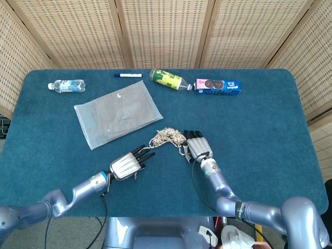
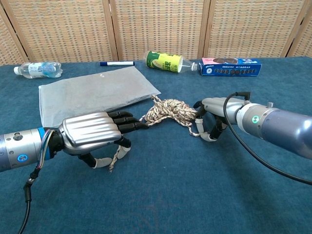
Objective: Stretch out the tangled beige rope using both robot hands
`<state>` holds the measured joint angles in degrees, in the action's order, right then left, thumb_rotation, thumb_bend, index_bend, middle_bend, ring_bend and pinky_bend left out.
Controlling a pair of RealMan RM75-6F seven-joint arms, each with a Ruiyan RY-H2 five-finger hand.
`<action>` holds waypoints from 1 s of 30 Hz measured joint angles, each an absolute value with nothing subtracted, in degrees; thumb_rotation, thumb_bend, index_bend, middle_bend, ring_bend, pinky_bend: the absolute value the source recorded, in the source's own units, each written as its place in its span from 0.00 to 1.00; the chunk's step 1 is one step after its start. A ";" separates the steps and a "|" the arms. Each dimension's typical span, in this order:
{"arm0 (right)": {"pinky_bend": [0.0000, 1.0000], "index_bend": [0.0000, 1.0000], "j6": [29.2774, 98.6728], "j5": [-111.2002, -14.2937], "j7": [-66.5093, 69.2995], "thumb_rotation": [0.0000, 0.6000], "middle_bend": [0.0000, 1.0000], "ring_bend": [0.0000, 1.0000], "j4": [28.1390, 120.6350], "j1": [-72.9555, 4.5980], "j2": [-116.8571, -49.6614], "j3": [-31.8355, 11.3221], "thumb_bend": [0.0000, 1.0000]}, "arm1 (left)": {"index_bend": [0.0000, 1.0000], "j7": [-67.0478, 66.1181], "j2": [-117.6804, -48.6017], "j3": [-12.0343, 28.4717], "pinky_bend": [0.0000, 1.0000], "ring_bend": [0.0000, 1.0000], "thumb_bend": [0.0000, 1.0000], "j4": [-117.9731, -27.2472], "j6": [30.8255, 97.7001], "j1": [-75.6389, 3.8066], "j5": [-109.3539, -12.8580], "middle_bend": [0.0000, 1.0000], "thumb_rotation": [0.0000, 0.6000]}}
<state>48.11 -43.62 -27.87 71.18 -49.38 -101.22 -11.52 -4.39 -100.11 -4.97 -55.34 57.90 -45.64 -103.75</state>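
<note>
The tangled beige rope [image 1: 167, 137] [image 2: 168, 110] lies bunched on the blue table between my hands. A loose strand [image 2: 116, 155] trails from it toward the left. My left hand [image 1: 127, 164] [image 2: 95, 134] lies flat over that strand, fingers stretched toward the bundle with their tips at its left edge, the thumb curled beneath. The strand passes between the thumb and index fingertips; no closed grip shows. My right hand [image 1: 197, 148] [image 2: 214, 114] sits at the bundle's right side, fingers curled down around the rope's right end.
A grey plastic bag [image 1: 118, 112] lies behind the left hand. Along the far edge are a water bottle [image 1: 66, 85], a blue marker [image 1: 127, 75], a green bottle [image 1: 169, 79] and a cookie box [image 1: 217, 86].
</note>
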 measured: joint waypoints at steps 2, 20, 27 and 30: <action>0.00 0.67 48.07 -43.64 -27.80 1.00 0.06 0.00 71.05 -49.40 -101.27 -11.52 0.46 | 0.58 -4.40 -100.31 -5.08 0.00 0.00 0.42 -55.11 57.94 -45.67 -103.67 0.00 1.00; 0.00 0.67 48.35 -44.39 -27.20 1.00 0.06 0.00 70.92 -49.20 -101.27 -11.35 0.46 | 0.75 -3.62 -100.71 -5.82 0.00 0.00 0.52 -54.47 59.06 -45.84 -102.30 0.00 1.00; 0.00 0.68 49.75 -46.22 -26.43 1.00 0.07 0.00 71.23 -48.59 -100.37 -11.41 0.46 | 0.77 -2.62 -97.71 -5.35 0.00 0.00 0.53 -56.00 61.57 -45.19 -101.55 0.00 1.00; 0.00 0.68 50.66 -47.37 -26.21 1.00 0.07 0.00 71.38 -48.15 -99.73 -11.25 0.46 | 0.78 -2.67 -95.49 -5.40 0.00 0.00 0.54 -56.60 62.93 -44.63 -101.45 0.00 1.00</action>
